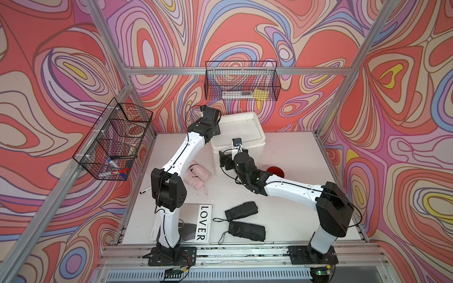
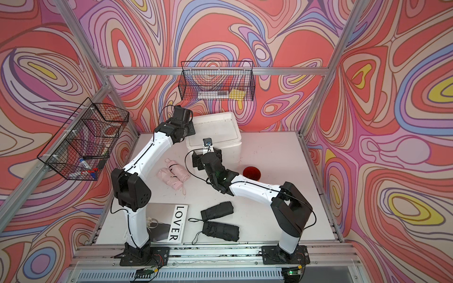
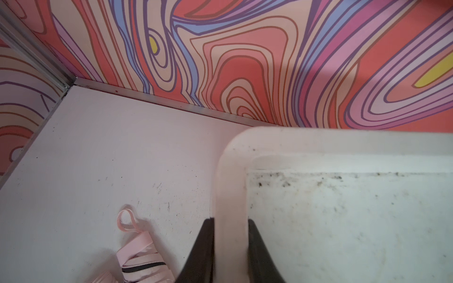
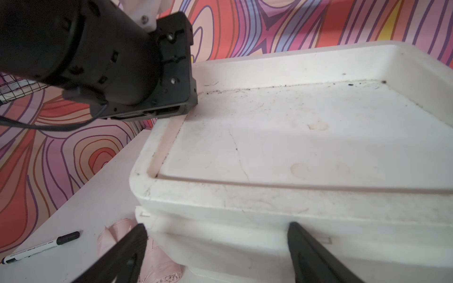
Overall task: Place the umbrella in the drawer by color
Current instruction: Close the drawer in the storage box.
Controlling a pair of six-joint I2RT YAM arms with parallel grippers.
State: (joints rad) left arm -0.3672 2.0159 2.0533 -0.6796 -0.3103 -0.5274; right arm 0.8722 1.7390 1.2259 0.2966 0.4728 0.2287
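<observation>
A: State of the left end effector [image 3: 230,220]?

B: Nearly pressed together, pinching the raised rim [image 3: 230,186] of the lid [image 1: 239,127] on the white foam box [image 1: 257,159]. One dark finger [image 3: 203,247] outside the rim, the other inside the sunken top, along the lid's left edge.

A: And the right end effector [image 4: 217,225]?

B: Spread wide, holding nothing. High in front of the box, close to the front wall just under the lid's overhang, fingers [image 4: 127,250] far apart. Touching the foam or not: cannot tell.

A: Lid on or off?

B: On, seated over the box. Dark specks and pale stains across the sunken top.

A: Whereabouts of the umbrellas?

B: All four folded and lying out on the surface [image 1: 289,220]. Pink umbrellas [image 1: 202,177] side by side and touching, just left of the box's front corner, between the two arms in both top views, one edge tucked under the left forearm. Far black umbrella [image 1: 241,210] and near black umbrella [image 1: 246,230] just beside each other toward the front edge, well apart from the box, wrist straps trailing left.

A: Anything else around?

B: Red round object [image 1: 275,170] right of the box, partly behind the right arm. Magazine [image 1: 204,224] lettered LOVER at the front, beside the left arm's base. Pen [image 1: 145,190] left of the left elbow. Left wire basket [image 1: 115,139] on the side wall, back wire basket [image 1: 242,80] on the rear wall above the box.
</observation>
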